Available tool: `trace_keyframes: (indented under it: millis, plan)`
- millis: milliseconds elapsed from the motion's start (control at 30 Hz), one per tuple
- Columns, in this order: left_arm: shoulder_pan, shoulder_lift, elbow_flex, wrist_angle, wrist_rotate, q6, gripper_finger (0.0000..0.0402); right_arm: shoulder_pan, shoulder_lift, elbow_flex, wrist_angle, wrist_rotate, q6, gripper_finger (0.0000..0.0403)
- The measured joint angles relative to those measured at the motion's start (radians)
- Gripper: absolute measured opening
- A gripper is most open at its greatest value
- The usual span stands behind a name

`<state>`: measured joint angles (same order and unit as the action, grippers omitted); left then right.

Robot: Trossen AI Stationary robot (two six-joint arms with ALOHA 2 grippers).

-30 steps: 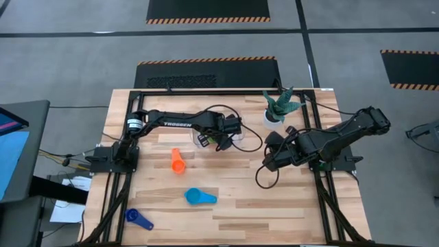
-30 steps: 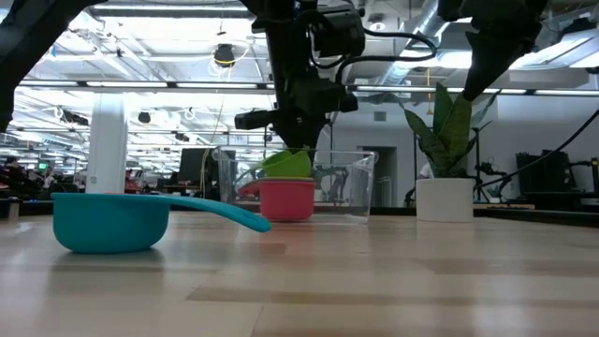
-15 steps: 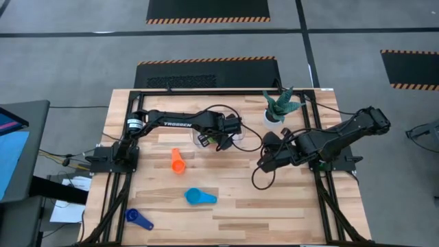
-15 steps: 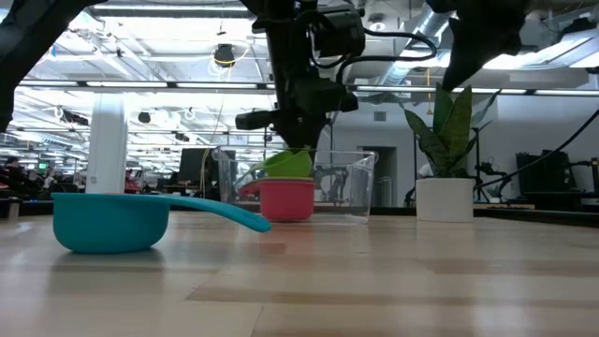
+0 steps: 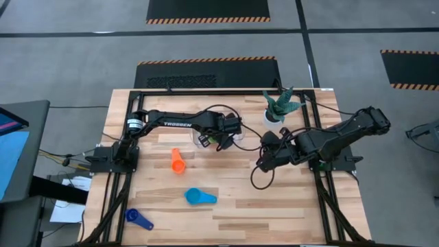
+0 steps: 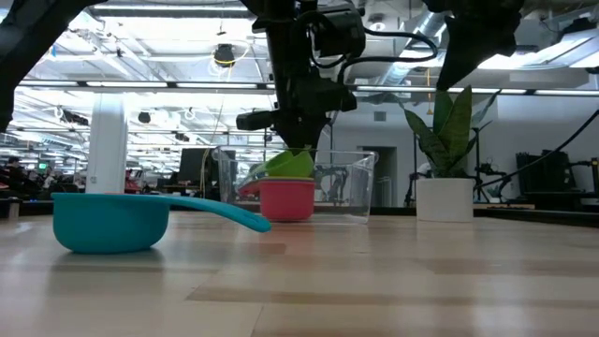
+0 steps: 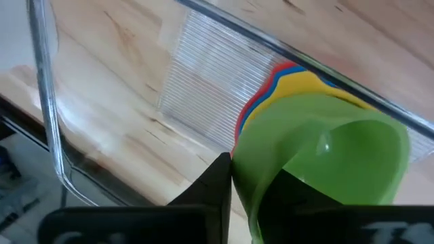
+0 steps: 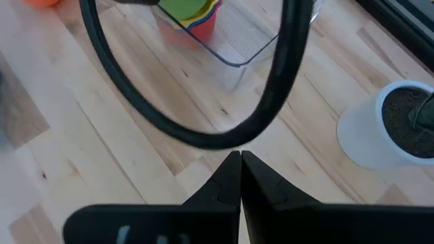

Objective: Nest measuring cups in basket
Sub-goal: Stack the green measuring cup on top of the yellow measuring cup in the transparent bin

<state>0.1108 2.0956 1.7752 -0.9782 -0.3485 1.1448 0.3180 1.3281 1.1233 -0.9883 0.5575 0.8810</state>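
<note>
The clear basket (image 5: 241, 138) (image 6: 351, 183) stands at mid-table and holds nested red (image 6: 285, 199), blue and yellow (image 7: 298, 85) cups. My left gripper (image 5: 221, 139) (image 7: 254, 186) hangs over it, shut on the green cup (image 7: 319, 146) (image 6: 285, 164), which tilts atop that stack. Lying loose on the wood are the orange cup (image 5: 177, 161), the teal cup (image 5: 199, 197) (image 6: 110, 223) and the dark blue cup (image 5: 139, 219). My right gripper (image 5: 263, 163) (image 8: 239, 157) is shut on nothing and hovers right of the basket. My left gripper holds the green cup by its wall (image 7: 249, 196), near the rim. One finger (image 7: 218, 179) is outside it and the other seems to be inside. The fingers come from above, pointing down. The cup sits tilted over the yellow cup; whether it rests there I cannot tell.
A white pot with a green plant (image 5: 278, 110) (image 6: 445, 197) stands near the far edge, right of the basket. A black cable loop (image 8: 203, 129) hangs between my right gripper and the basket. Bare wood lies along the near and right parts of the table.
My right gripper has moved a little toward the table's left, closer to the basket, staying shut. My left gripper has kept still, but the green cup has tilted further in it.
</note>
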Motion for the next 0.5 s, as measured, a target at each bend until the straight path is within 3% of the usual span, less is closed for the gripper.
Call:
trace_keyframes:
  millis: [200, 367, 500]
  plan:
    - [0.000, 0.000, 0.000, -0.038, -0.016, -0.020, 0.0100, 0.000, 0.000, 0.000, -0.027, 0.000, 0.000, 0.0027]
    - [-0.005, 0.000, 0.000, -0.037, -0.122, -0.044, 0.0152, 0.000, 0.000, 0.000, -0.061, 0.000, -0.001, 0.0027]
    - [-0.019, 0.000, 0.000, -0.079, -0.223, -0.187, 0.0172, 0.000, 0.000, 0.000, -0.059, 0.000, -0.002, 0.0027]
